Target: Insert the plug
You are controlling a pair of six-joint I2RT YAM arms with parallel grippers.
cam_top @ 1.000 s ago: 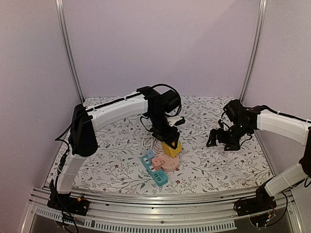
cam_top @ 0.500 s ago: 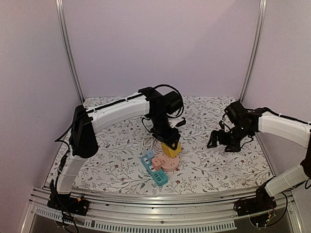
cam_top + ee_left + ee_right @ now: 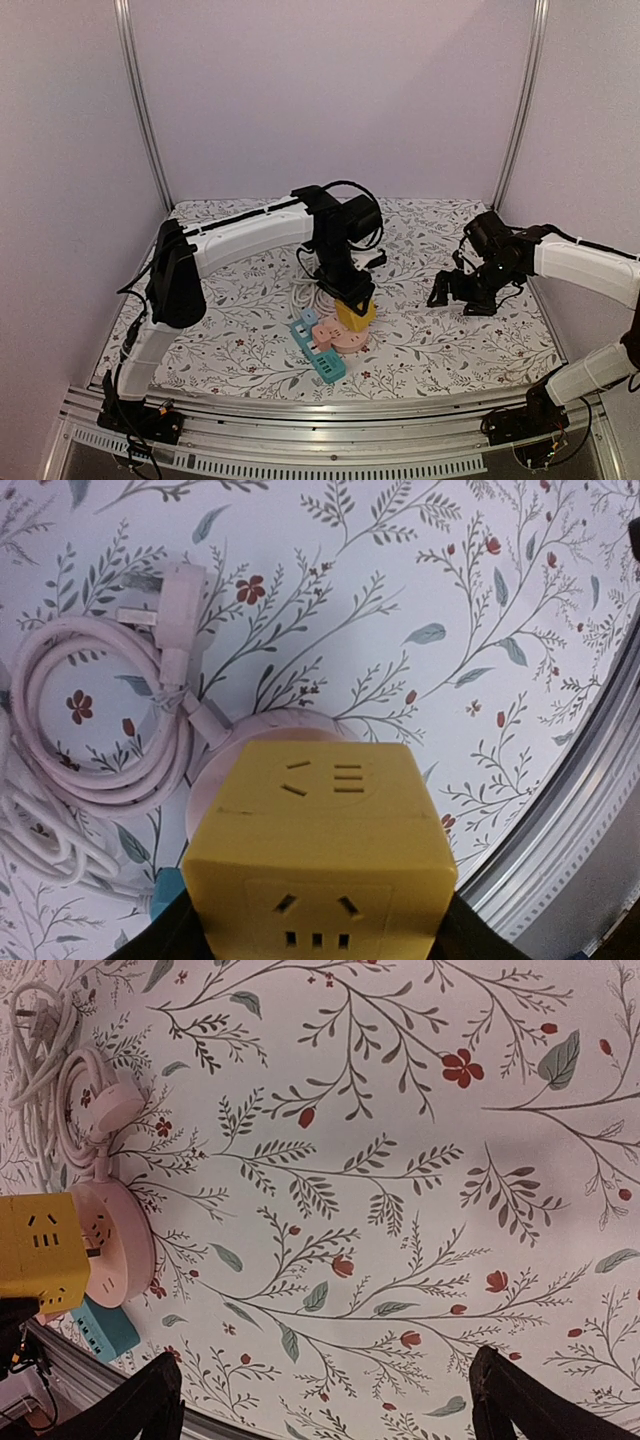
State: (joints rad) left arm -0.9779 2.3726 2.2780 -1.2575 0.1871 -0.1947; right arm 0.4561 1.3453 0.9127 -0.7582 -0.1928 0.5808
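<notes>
left arm (image 3: 250, 228) is reaching way out toward the middle, wrist bent down, left gripper (image 3: 353, 302) clamped on the yellow cube plug (image 3: 356, 314). right arm (image 3: 585, 263) hangs off to the right side, right gripper (image 3: 452, 292) angled down with its jaws spread wide

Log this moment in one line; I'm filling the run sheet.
left pincer: shut on yellow cube | cube: over pink socket | right pincer: open, empty

From above I see the left gripper (image 3: 352, 296) clamped on the yellow cube (image 3: 356, 316) over the pink hub (image 3: 338, 339), the teal strip (image 3: 321, 359) touching that hub, the white cable (image 3: 303, 293) behind, and the right gripper (image 3: 452, 297) spread wide, well apart.
</notes>
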